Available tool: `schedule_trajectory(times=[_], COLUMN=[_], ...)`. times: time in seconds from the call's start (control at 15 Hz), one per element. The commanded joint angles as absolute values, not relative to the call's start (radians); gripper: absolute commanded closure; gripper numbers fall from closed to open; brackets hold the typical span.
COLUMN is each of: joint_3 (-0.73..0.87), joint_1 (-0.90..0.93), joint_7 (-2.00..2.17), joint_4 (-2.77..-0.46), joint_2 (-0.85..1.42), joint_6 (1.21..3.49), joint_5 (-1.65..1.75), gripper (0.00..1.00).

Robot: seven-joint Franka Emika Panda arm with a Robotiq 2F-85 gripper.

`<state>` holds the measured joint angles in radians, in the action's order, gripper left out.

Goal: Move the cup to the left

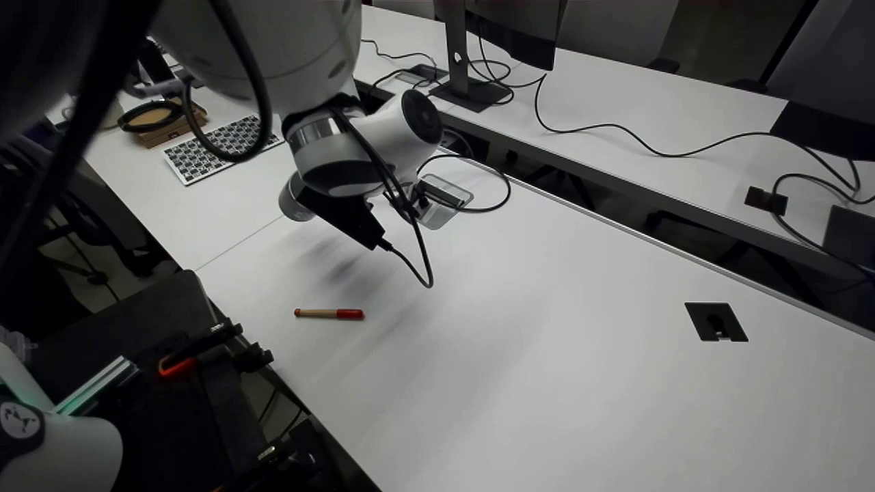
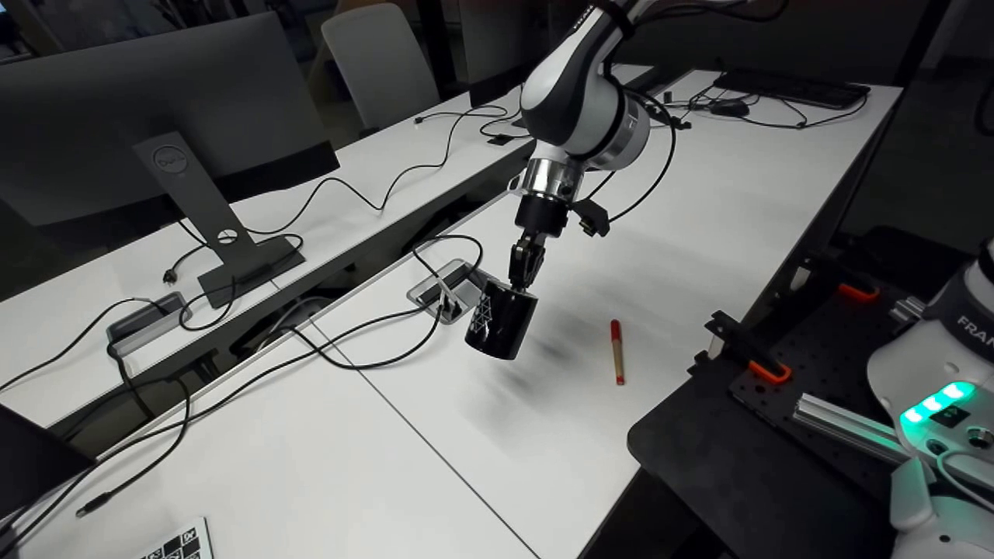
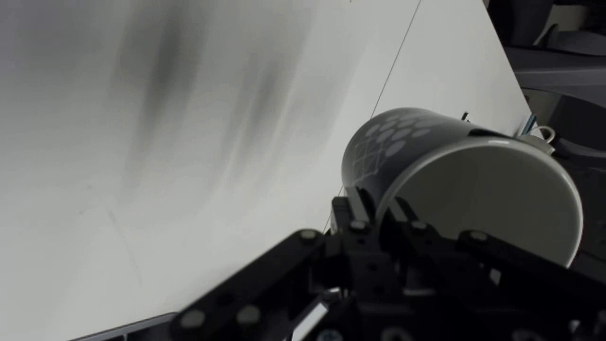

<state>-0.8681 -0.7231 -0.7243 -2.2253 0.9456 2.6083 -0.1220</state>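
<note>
1. Clearly, the claw (image 2: pixel 523 283), almost closed, is pinching the cup (image 2: pixel 502 323) by its rim.
2. It's hanging tilted beneath the claw.
3. Likely stiff, slick and breakable, it's needing that firm rim hold.

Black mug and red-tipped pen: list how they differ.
The black mug is wide and hollow; the red-tipped pen is slim. The mug carries a pale pattern; the pen has a tan barrel. The mug is tilted, its wall between the fingers; the pen lies flat on the desk. Both are roughly cylindrical.
</note>
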Motion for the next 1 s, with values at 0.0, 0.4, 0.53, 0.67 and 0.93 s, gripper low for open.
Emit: schedule_trajectory(times=[0.0,0.4,0.53,0.67,0.93], joint_3=[-0.852,-0.794,-0.768,-0.745,-0.706], joint_1=[-0.71,-0.658,-0.63,-0.606,-0.555], joint_7=[-0.756,-0.728,-0.717,-0.715,-0.708], joint_4=[-2.156,-2.11,-2.098,-2.084,-2.06], joint_2=[1.003,1.029,1.028,1.031,1.031], joint_6=[2.566,2.595,2.611,2.618,2.625], joint_5=[-0.175,-0.205,-0.213,-0.221,-0.238], gripper=[0.98,0.98,0.98,0.98,0.98])
